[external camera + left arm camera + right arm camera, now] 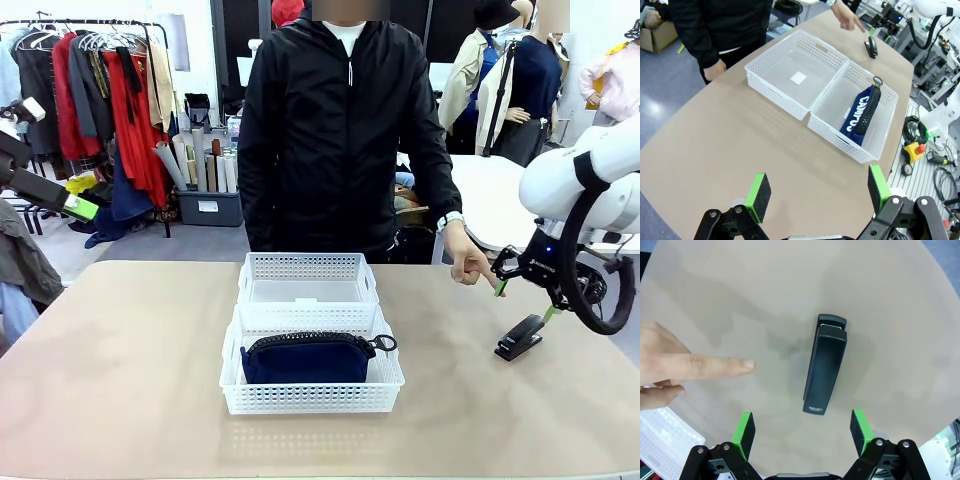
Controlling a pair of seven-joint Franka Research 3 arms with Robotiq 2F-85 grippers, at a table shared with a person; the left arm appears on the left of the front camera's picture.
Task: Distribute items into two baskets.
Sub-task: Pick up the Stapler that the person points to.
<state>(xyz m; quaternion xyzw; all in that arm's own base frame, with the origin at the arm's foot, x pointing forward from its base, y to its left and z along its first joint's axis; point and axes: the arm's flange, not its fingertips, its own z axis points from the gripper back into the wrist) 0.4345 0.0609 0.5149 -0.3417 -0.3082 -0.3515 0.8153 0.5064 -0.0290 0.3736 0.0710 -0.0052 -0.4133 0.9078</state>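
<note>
Tan table (120, 380) comes right up to the lens and takes the whole lower half of the front view. Dead centre on it sit two white perforated plastic baskets, end to end. The near basket (310, 398) has the navy blue fabric pouch (305, 358) with the black zipper lying in it, and the far basket (308, 267) holds just its little label.

Left pincer (819, 189) hangs wide open, high up and well apart from everything. Right pincer (802, 426) is gaping too, holding nothing, hovering over the small black stapler (826, 365). That one lies flat at right middle of the front view, well away from both baskets. The person's hand (685, 367) points a finger at it from close by.

My worry is that finger: a descent could bump it. The stapler also looks hard and slick and sits a bit skewed between the pads, so a grab on just its end could let it swivel out. And dropping it in with the pouch wouldn't split anything.

Table top is matte and bare, with faint smudges. There's a clothes rack (100, 90) at upper left behind.
</note>
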